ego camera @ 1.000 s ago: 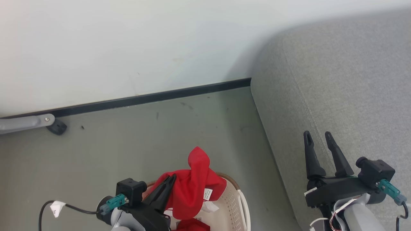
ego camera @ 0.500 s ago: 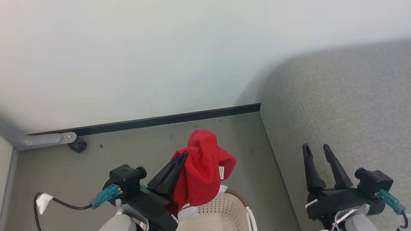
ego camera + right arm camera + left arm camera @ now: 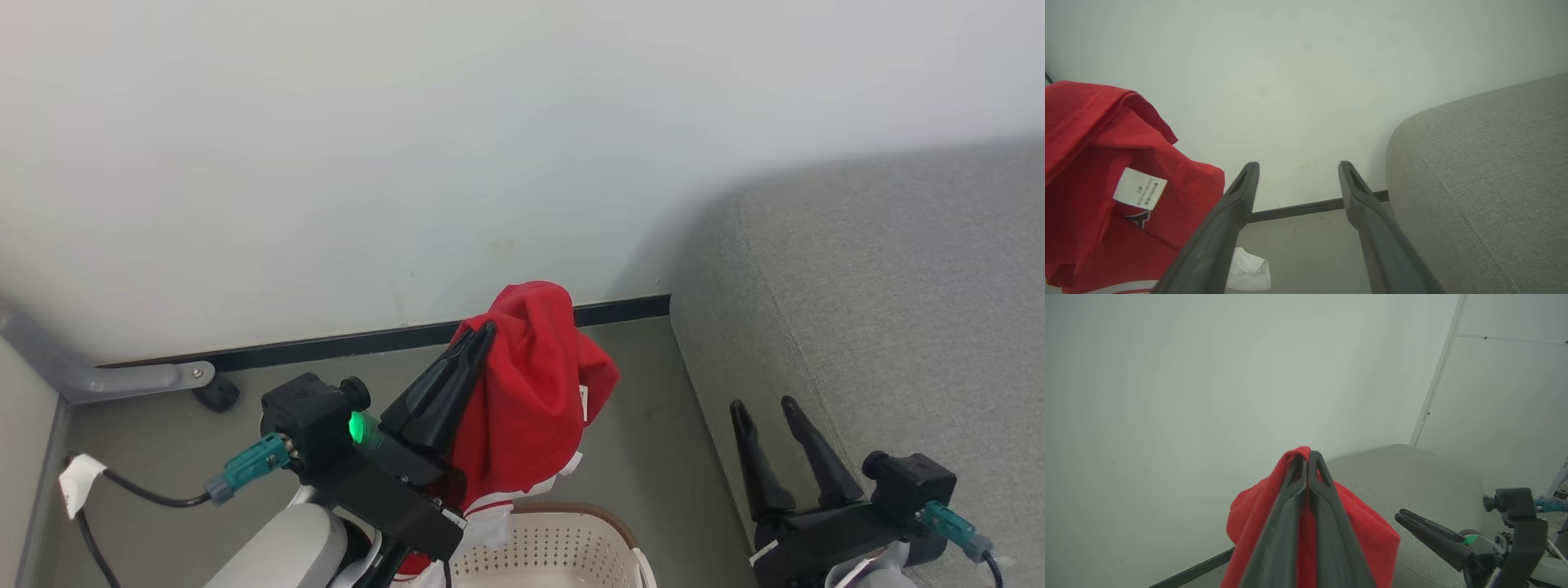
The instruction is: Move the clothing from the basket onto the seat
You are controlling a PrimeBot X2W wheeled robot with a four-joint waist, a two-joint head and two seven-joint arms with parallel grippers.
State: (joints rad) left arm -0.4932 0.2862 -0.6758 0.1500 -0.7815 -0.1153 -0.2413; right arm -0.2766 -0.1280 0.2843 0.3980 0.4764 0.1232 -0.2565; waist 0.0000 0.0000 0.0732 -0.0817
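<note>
In the head view, the clothing [image 3: 539, 384] is higher than it was a second ago. Then it lay half in the basket [image 3: 571, 513]. Now most of it hangs above the basket, with only its low end near the rim. We think the lift is nearly done and the carry over to the seat [image 3: 898, 310] comes next. The left tool [image 3: 487, 328] is pinched tight on the clothing. Its arm reaches up and forward, leaning to the right. The right tool [image 3: 763, 404] waits with its jaws apart over the seat's edge and holds nothing.

In the left wrist view, the two fingers [image 3: 1278, 539] press together with red cloth draped on both sides. The seat lies ahead, to the right.

In the right wrist view, that tool's fingers [image 3: 1216, 228] stand wide apart with nothing between them. The clothing hangs to their left, and its white label [image 3: 1139, 188] shows.
</note>
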